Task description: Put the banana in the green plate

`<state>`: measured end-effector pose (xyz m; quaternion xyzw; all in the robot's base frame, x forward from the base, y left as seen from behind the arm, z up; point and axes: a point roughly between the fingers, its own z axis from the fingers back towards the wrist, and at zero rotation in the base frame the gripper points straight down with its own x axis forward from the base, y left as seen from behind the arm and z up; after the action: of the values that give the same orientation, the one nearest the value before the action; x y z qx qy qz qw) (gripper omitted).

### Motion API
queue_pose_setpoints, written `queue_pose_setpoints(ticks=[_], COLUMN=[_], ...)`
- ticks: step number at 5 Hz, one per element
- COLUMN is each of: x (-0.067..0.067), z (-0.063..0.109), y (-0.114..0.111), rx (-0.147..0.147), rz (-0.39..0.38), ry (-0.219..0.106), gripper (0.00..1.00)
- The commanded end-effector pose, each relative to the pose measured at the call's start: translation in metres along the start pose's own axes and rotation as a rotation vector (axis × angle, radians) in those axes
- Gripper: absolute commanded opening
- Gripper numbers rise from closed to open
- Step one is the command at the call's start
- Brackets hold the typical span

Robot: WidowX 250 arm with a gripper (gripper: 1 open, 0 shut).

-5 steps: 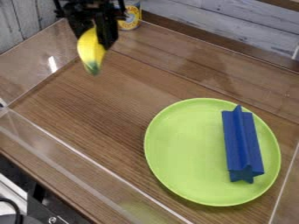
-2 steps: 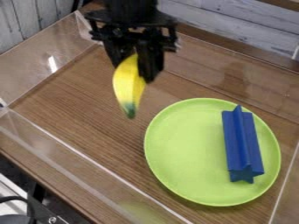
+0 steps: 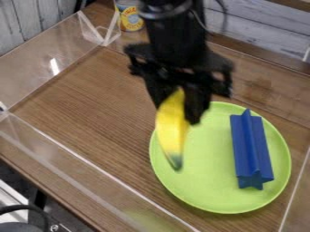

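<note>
Yellow over lime green: the banana (image 3: pixel 173 131) hangs from the black jaws (image 3: pixel 179 92) of the robot arm (image 3: pixel 182 45), its upper end up between them and the rest of it pointing down; the jaws are closed on the banana, gripping it near its top, so that most of its length shows below them; the lower tip is greenish and dark, and a little blurred; in the camera view the banana overlaps the left part of the green plate (image 3: pixel 206 186), held above it rather than lying on it, though how high above cannot be told from this one angle; the plate is round and flat with a shallow rim, and it sits on the brown wooden counter (image 3: pixel 85 113), its far edge partly hidden behind the arm; on the plate's right side lies a blue elongated block (image 3: pixel 251 149), ridged along its length, with a star-shaped end, running from the far part of the plate towards the near part, apart from the banana; the arm comes in from the top of the view, dark and bulky, covering much of the upper middle; behind it, at the far side of the counter, stands a yellowish can (image 3: pixel 130 15), partly hidden by the arm; a transparent edge runs along the left side of the counter, and in the lower left corner a black cable (image 3: pixel 27 208) curves beside it.
</note>
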<state>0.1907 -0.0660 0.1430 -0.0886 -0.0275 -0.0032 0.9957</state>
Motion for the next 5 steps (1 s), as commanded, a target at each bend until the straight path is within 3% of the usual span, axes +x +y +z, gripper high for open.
queue_pose_setpoints(ticks=[1, 3, 5], x=[-0.003, -0.003, -0.003], z=[-0.011, -0.031, -0.027], y=[-0.018, -0.016, -0.01], rx=[0.002, -0.006, -0.015], rz=[-0.005, -0.015, -0.024], ry=[-0.039, -0.055, -0.053], gripper=[0.0, 0.0, 0.0])
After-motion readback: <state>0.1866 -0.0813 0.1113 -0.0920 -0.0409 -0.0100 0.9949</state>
